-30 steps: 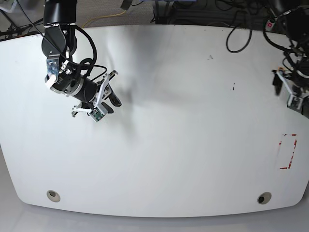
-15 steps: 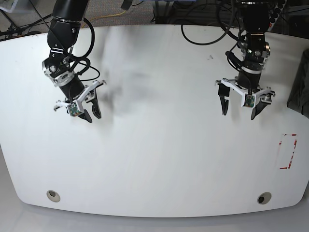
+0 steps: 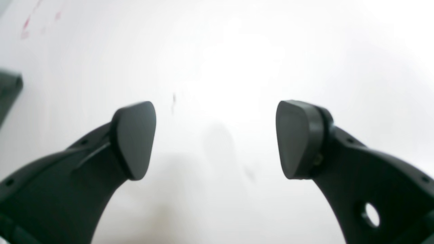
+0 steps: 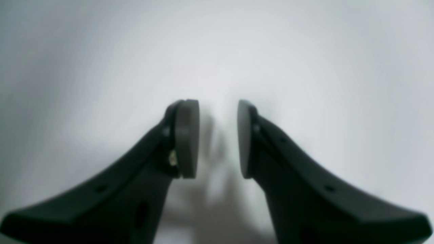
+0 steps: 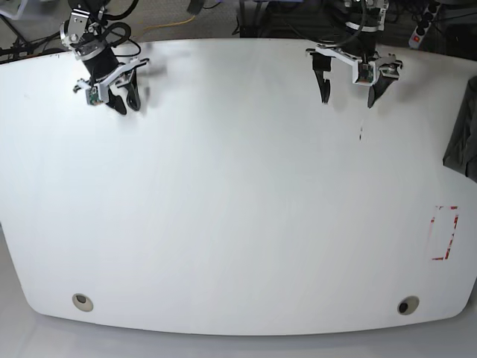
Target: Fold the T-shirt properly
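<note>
Base view shows us holding both arms up near the far edge of the white table (image 5: 238, 224), with nothing in either grasp. Our left gripper (image 5: 349, 95) hangs with its jaws spread wide, and the left wrist view confirms it: the two dark pads (image 3: 134, 139) stand well apart with only bare tabletop between them, plus a small dark mark (image 5: 361, 135) just ahead of and below the fingertips. Our right gripper (image 5: 124, 101) has its jaws apart by only a narrow gap; the right wrist view shows its pads (image 4: 186, 137) close to each other but not touching, with plain white surface and a soft shadow under them. The T-shirt (image 5: 463, 138) lies as a dark heap at the table's side edge, well apart from the left gripper, out beyond its outer side and nearer the front, and farther still from the right one; only a slice of it shows, so we cannot tell how it is lying. A dark corner (image 3: 8, 91) at the edge of the left wrist view may be that cloth. Red tape marks (image 5: 445, 233) sit on the table nearer the front than the shirt.
</note>
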### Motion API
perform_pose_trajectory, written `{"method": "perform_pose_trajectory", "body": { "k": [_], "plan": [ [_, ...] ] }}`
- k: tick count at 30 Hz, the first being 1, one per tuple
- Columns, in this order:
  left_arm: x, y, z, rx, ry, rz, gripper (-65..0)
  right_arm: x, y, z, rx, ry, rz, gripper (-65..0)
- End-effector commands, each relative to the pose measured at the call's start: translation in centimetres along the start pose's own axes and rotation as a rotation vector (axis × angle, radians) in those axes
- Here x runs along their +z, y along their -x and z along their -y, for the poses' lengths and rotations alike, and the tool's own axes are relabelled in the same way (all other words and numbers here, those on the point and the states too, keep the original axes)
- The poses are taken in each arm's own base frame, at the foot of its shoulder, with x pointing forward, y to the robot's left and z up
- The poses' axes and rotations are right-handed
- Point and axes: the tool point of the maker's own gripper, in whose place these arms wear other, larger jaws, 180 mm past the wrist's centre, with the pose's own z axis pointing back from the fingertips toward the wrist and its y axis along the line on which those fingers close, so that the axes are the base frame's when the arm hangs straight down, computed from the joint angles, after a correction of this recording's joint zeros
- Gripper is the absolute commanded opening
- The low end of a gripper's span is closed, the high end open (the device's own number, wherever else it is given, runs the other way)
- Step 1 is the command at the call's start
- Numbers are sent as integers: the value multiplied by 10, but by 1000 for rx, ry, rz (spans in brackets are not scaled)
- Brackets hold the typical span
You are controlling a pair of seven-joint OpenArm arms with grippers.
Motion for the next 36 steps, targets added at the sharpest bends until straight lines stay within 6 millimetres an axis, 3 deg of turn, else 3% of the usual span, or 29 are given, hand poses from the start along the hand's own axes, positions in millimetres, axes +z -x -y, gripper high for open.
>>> {"method": "perform_pose_trajectory", "body": {
  "k": [1, 5, 12, 17, 21, 23, 25, 30, 36],
  "plan": [
    [18, 6, 3, 13, 0, -13, -139, 15, -10, -5, -9, -11, 45, -463],
    [54, 36, 12, 29, 24, -131, -139, 48, 15, -20, -67, -25, -14, -463],
    [107, 72, 14, 35, 29, -301, -139, 97, 56, -44, -202, -16, -113, -463],
    [137, 89, 13, 32, 31, -393, -139, 136, 86, -65, -264, 1, -212, -463],
    [147, 100, 14, 33, 36, -433, -139, 161, 106, -78, -321, 13, -253, -463],
    [160, 122, 16, 39, 39, -499, -139, 172, 127, -93, -376, 1, -300, -463],
    [172, 145, 18, 46, 41, -561, -139, 179, 144, -102, -390, -13, -346, -463],
    [176, 198, 22, 62, 41, -661, -139, 184, 201, -120, -422, -20, -473, -463],
    [168, 253, 16, 52, 45, -759, -139, 162, 249, -129, -473, -23, -564, -463]
  ]
}}
